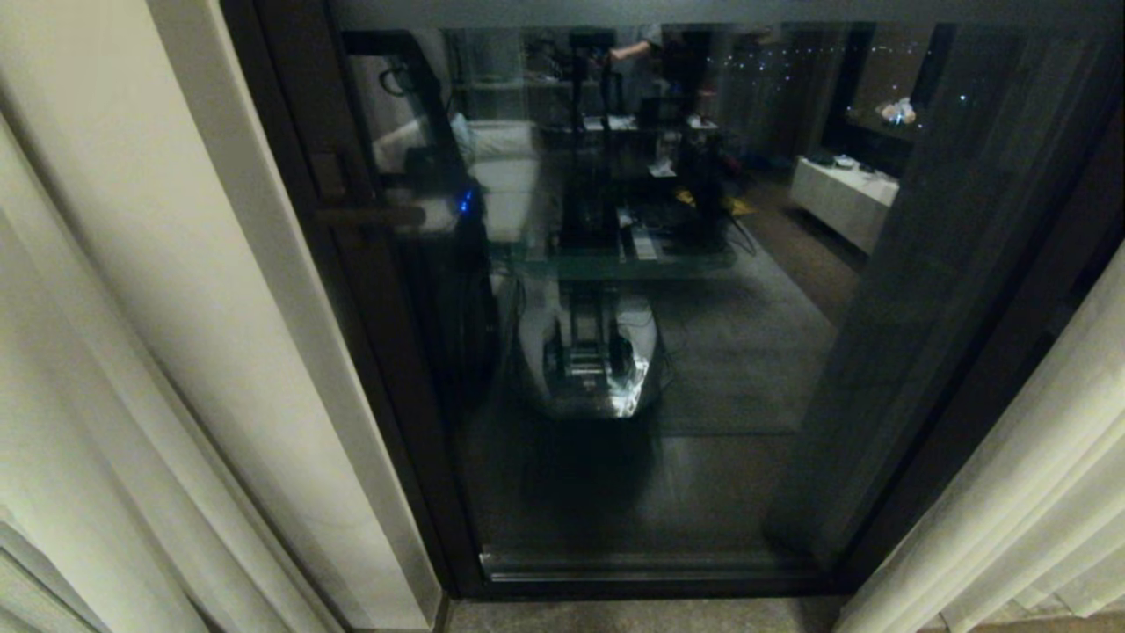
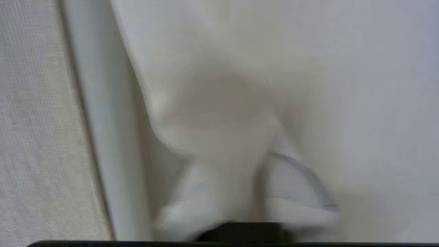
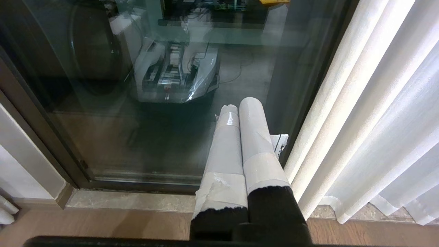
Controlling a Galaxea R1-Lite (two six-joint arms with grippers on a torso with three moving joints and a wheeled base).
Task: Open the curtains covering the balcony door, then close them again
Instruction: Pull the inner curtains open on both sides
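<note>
Pressing together, the right gripper's taped fingers hold nothing — they point at the door, just beside the right curtain. The left gripper sits buried in the left curtain's folds; finger state cannot be told. Both curtains hang vertically, drawn aside, door exposed — each arm nearest its own.
</note>
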